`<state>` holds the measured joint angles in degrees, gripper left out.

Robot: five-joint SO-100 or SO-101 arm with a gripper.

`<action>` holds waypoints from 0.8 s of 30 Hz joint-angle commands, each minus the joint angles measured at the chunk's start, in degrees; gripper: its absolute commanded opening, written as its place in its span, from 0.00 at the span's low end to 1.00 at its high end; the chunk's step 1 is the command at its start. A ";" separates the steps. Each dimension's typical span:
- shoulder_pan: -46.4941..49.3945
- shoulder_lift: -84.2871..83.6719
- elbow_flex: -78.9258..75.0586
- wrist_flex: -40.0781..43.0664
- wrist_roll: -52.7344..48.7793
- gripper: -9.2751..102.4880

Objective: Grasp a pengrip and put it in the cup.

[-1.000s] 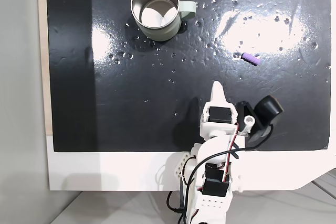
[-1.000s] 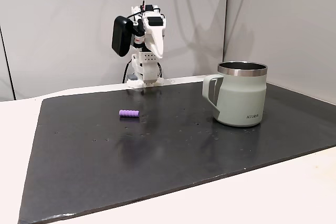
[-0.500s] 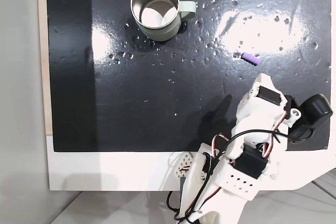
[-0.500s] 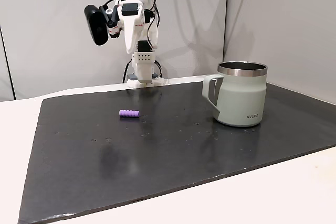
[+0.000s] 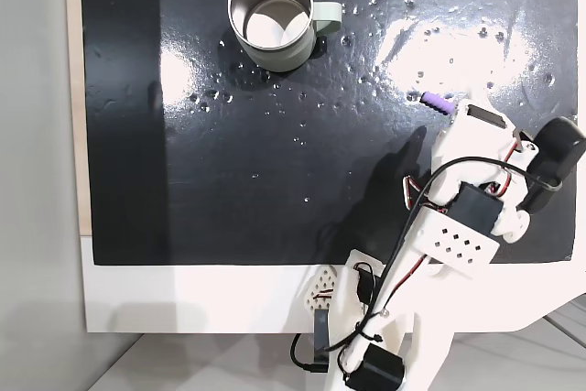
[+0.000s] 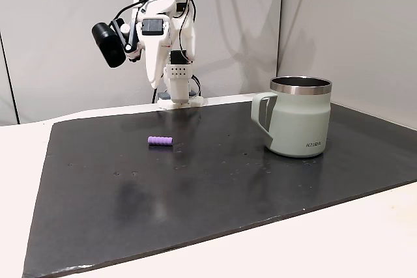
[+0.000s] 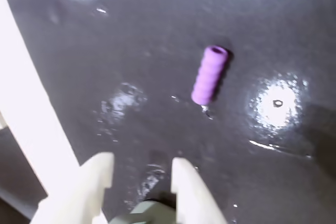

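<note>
Jaws slightly apart, holding nothing: in the wrist view the gripper point(image 7: 140, 174) hangs above the mat point(image 7: 273, 182), pengrip point(image 7: 209, 74) just ahead. Top-down fixed view: pengrip point(image 5: 437, 102) well right of cup point(image 5: 272, 17). Side fixed view: pengrip point(image 6: 160, 141) left of cup point(image 6: 299, 124).

Purple ribbed pengrip point(image 7: 210, 74), sage-green cup point(image 6: 298, 124) with steel inside, glossy black mat point(image 5: 275, 180)

Purple ribbed pengrip point(image 6: 160, 141) lying flat on dark mat, sage-green cup point(image 6: 300, 116) upright, well apart
</note>
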<state>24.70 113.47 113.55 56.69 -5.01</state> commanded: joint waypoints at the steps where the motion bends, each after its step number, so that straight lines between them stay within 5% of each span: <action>1: -1.32 -2.37 -4.31 1.14 0.00 0.23; 24: -2.99 -19.51 -11.60 2.90 -0.18 0.26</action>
<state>21.80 94.48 106.00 59.94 -5.01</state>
